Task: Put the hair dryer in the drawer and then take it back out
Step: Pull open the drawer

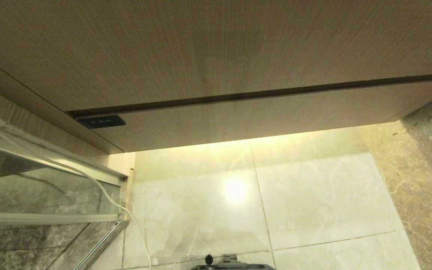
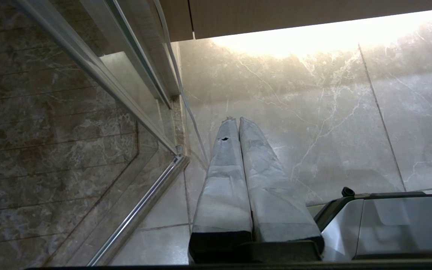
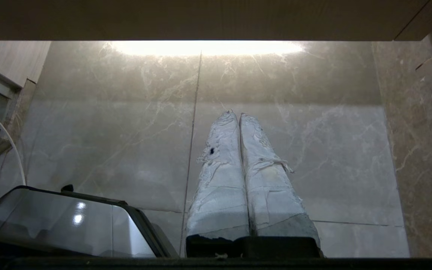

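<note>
Two tape-wrapped grippers are seen hanging above the pale marbled tile floor (image 1: pixel 313 202), each only in its own wrist view; the left gripper (image 2: pixel 237 120) has its two grey-taped fingers (image 2: pixel 223 180) pressed together along their length, with nothing between them, beside the metal-framed glass shower screen (image 2: pixel 99 108); the right gripper (image 3: pixel 237 114) is likewise clenched, its frayed white-taped fingers (image 3: pixel 268 187) meeting at the tips and empty, over a tile joint. In the head view neither arm is shown; the wide, shallow light wood-grain drawer (image 1: pixel 261 116), marked by a small dark label (image 1: pixel 101 122) at its left corner, is seen pushed in flush beneath the taller plain wood-grain panel (image 1: pixel 201 48), a thin dark gap being left between them; warm light is cast on the floor from under the cabinet. A thin white cable (image 1: pixel 126 213) is trailed down past the glass screen to the floor. The robot's dark glossy base (image 3: pixel 69 221) is seen at the lower edge. The hair dryer is shown in no view, so its place cannot be told.
</note>
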Robot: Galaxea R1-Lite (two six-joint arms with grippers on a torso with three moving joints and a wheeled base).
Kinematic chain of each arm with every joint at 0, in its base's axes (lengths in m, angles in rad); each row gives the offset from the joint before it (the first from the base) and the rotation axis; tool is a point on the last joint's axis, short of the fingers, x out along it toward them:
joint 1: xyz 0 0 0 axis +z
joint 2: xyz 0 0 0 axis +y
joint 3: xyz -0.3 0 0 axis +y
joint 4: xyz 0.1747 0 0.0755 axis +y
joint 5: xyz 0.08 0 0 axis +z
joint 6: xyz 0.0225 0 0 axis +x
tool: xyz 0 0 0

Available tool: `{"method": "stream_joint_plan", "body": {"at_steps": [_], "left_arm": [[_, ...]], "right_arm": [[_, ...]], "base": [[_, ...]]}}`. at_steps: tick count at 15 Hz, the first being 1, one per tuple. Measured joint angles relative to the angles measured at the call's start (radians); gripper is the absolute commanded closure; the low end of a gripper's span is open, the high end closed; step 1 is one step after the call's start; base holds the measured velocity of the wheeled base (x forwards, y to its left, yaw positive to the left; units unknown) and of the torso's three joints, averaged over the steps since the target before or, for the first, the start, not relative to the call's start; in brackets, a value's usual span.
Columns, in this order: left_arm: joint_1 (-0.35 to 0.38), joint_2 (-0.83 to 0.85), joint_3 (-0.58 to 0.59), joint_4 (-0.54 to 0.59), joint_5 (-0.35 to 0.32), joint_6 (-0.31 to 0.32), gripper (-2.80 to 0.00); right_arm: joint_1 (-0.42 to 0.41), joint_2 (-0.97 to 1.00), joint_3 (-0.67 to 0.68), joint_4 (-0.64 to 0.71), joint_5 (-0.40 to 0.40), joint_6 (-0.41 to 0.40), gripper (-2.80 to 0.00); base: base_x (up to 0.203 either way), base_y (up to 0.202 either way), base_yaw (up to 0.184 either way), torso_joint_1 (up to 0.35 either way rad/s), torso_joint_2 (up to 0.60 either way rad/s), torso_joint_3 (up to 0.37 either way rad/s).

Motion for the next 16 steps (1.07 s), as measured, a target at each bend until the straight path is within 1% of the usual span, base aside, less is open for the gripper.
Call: {"method": "stream_joint_plan", "body": {"at_steps": [4,9,11,13,14,15,16], "left_arm": [[0.0,0.0,0.0,0.0,0.0,0.0,0.0],[0.0,0.0,0.0,0.0,0.0,0.0,0.0],[0.0,0.0,0.0,0.0,0.0,0.0,0.0],[0.0,0.0,0.0,0.0,0.0,0.0,0.0],[0.0,0.0,0.0,0.0,0.0,0.0,0.0],[0.0,0.0,0.0,0.0,0.0,0.0,0.0],[0.0,0.0,0.0,0.0,0.0,0.0,0.0]], "right_arm": [[0.0,0.0,0.0,-0.004,0.0,-0.031,0.0],[0.0,0.0,0.0,0.002,-0.001,-0.002,0.0],[0.0,0.0,0.0,-0.005,-0.001,-0.021,0.0],[0.0,0.0,0.0,-0.01,0.001,-0.022,0.0],[0.0,0.0,-0.011,-0.001,0.004,-0.023,0.0],[0.0,0.0,-0.069,0.021,0.006,-0.023,0.0],[0.0,0.0,-0.157,0.065,0.007,-0.023,0.0]], "base": [[0.0,0.0,0.0,0.0,0.0,0.0],[0.0,0.0,0.0,0.0,0.0,0.0],[0.0,0.0,0.0,0.0,0.0,0.0],[0.0,0.0,0.0,0.0,0.0,0.0],[0.0,0.0,0.0,0.0,0.0,0.0],[0.0,0.0,0.0,0.0,0.0,0.0],[0.0,0.0,0.0,0.0,0.0,0.0]]}}
